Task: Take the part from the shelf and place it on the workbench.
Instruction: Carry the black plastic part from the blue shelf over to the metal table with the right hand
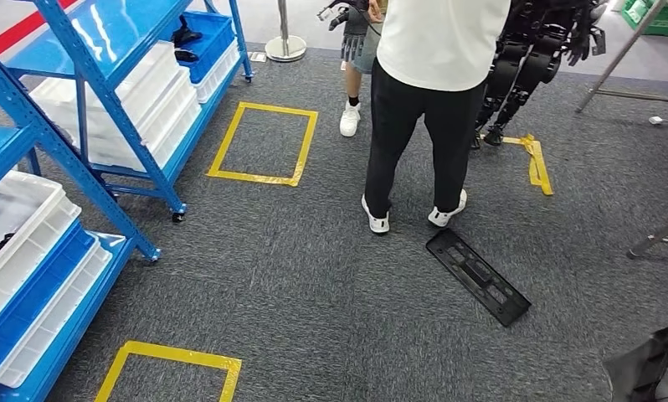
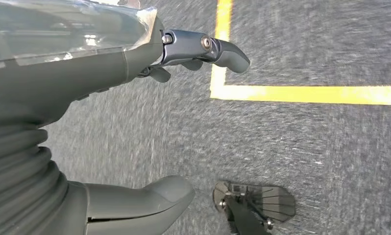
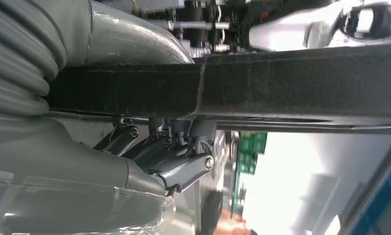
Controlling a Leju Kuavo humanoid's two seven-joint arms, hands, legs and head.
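A long black bar-shaped part (image 3: 281, 88) lies across my right hand (image 3: 149, 147), which grips it with the thumb on one side and dark fingers (image 3: 183, 169) curled against the other. A second flat black slotted part (image 1: 478, 276) lies on the grey carpet, just behind a standing person's shoes. My left hand (image 2: 110, 73) hangs over the carpet with thumb (image 2: 144, 200) and fingers (image 2: 218, 49) apart and nothing between them.
Blue shelves (image 1: 88, 109) with white bins (image 1: 138, 100) line the left side. A person (image 1: 431, 109) in a white shirt stands ahead, a dark robot (image 1: 523, 59) beyond them. Yellow tape squares (image 1: 264, 142) mark the carpet. Table legs (image 1: 657, 239) stand at the right.
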